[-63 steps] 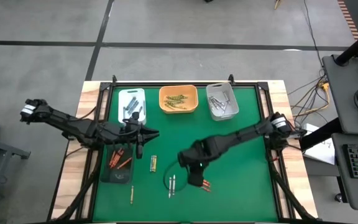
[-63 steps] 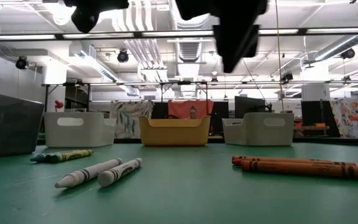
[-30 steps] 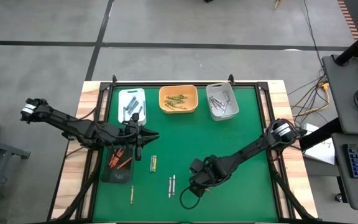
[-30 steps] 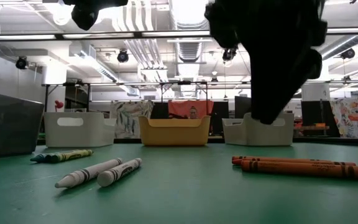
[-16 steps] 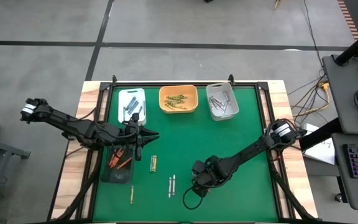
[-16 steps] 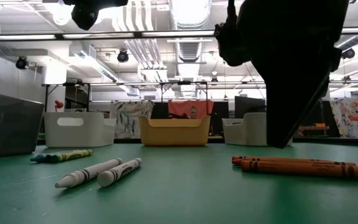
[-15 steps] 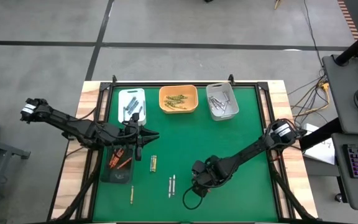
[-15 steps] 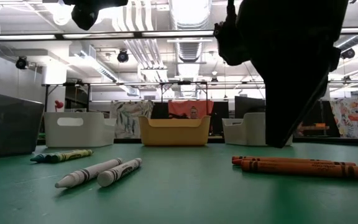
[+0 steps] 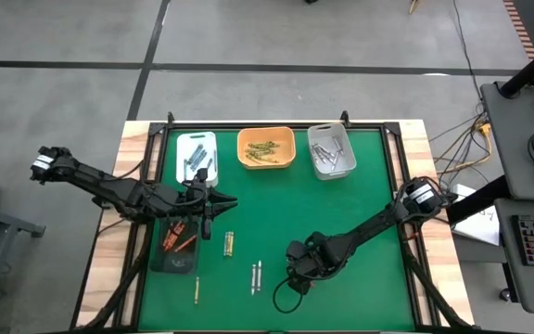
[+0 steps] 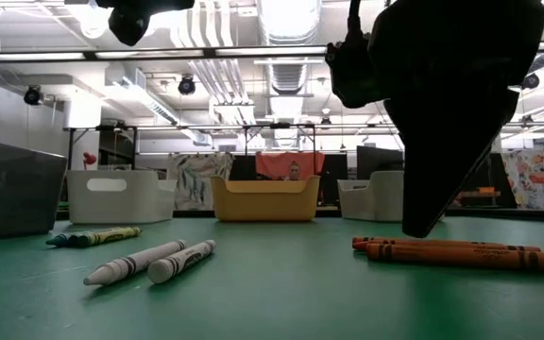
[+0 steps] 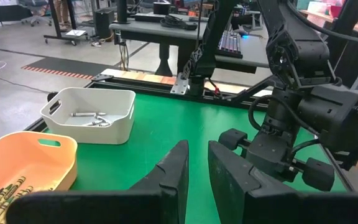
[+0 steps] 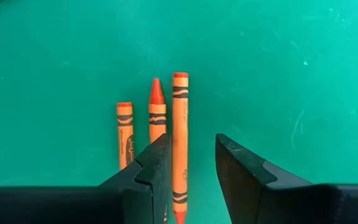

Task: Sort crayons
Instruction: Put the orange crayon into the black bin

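**Mia:** Where are the orange crayons (image 12: 180,124)?

**Ben:** Three of them lie side by side on the green desk (image 9: 360,213), at about 5 o'clock from its middle. The right end effector (image 12: 191,142) is right over them, low down. From above, it hides them.

**Mia:** Is it holding one?

**Ben:** No. Its fingers stand apart. The longest crayon lies in the gap between them, and the other two lie next to one finger.

**Mia:** What else is near?

**Ben:** Two white crayons (image 9: 256,276) lie close by, at 9 o'clock from the orange ones. A yellow-green pair (image 9: 229,243) is at 10 o'clock, a bit farther. One more crayon (image 9: 196,289) lies alone at 7 o'clock on the desk.

**Mia:** And the left end effector (image 9: 213,206)?

**Ben:** It hangs at 9 o'clock, beside the dark tray (image 9: 176,264) with red-orange crayons in it. Its fingers are open just a crack and hold nothing.

**Mia:** And at 12 o'clock?

**Ben:** Three trays in a row: the white tray (image 9: 182,153) with dark crayons, the orange tray (image 9: 243,148) with yellow-green ones, and the grey tray (image 9: 313,158) with grey ones.
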`<state>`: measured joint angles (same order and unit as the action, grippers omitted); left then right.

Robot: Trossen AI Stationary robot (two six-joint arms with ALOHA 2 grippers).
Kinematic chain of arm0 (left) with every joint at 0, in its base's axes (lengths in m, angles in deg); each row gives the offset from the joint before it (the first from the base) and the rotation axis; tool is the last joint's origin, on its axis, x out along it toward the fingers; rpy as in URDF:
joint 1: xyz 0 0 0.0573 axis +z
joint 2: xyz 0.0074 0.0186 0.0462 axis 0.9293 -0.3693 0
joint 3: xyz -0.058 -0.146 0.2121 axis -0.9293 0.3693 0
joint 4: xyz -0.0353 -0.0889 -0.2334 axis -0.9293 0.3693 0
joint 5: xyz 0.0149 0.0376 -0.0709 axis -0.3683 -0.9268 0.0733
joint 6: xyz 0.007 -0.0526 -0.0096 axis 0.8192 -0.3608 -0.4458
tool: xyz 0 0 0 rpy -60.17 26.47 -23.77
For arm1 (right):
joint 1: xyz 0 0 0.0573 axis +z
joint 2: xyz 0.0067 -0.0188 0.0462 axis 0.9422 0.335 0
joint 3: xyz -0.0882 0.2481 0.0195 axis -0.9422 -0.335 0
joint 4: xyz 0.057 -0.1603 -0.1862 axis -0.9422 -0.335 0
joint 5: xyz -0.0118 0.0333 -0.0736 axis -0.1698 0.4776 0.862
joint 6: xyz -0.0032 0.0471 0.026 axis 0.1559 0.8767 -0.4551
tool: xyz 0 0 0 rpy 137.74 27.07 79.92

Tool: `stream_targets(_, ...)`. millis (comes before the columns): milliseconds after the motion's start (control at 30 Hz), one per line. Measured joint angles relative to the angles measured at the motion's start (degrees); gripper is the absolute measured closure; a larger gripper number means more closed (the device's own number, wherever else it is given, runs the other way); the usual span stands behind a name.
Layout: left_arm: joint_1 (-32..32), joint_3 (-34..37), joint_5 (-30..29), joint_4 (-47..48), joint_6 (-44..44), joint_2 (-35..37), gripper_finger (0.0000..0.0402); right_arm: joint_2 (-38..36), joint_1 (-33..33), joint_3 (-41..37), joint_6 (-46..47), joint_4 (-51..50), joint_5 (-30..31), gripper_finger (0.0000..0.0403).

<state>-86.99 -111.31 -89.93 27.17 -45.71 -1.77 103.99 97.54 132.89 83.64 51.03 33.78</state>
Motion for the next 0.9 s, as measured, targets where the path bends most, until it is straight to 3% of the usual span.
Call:
stream_targets(567,-0.02,0.0,0.0,0.03,-0.02,0.0,0.0358,0.0,-0.02,-1.94,-4.0,0.62,4.16,0.0304)
stream_targets(900,-0.54,0.2,0.0,-0.14,-0.26,-0.02,0.0358,-0.44,-0.24,-6.82,-4.94,4.19,5.07,0.031)
